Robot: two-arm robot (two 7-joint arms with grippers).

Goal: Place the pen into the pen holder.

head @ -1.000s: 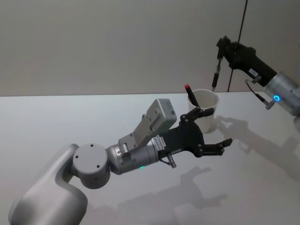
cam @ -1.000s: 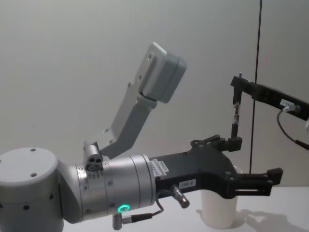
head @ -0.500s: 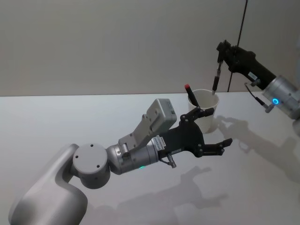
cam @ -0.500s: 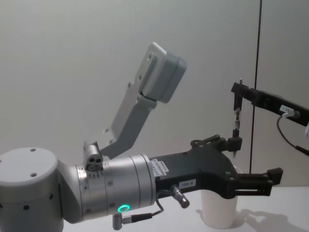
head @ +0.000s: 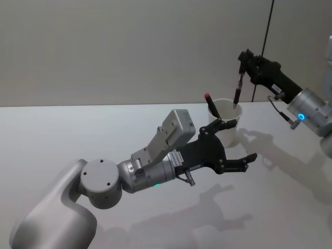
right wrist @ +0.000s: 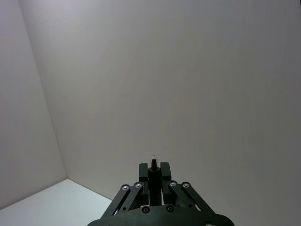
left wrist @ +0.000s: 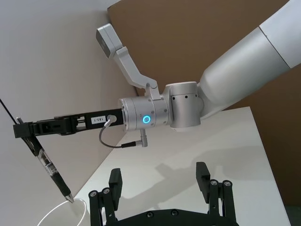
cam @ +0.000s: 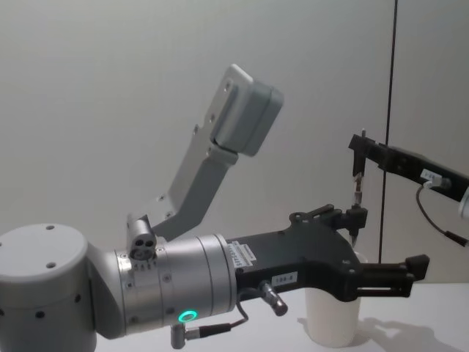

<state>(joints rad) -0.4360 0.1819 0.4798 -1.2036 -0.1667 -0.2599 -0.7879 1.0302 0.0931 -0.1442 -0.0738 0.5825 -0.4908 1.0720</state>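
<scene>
while our right gripper [head: 243, 62] clamps the pen [head: 238, 89] over the pen holder [head: 226, 128] | left gripper [head: 236, 142] spread beside it

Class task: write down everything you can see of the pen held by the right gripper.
The pen is slim, with a dark body, a clear-looking section and a pointed tip. It hangs nearly upright, tip down, pinched at its top by the right gripper. The tip sits just at the rim of the white paper cup, not yet dropped inside.
</scene>
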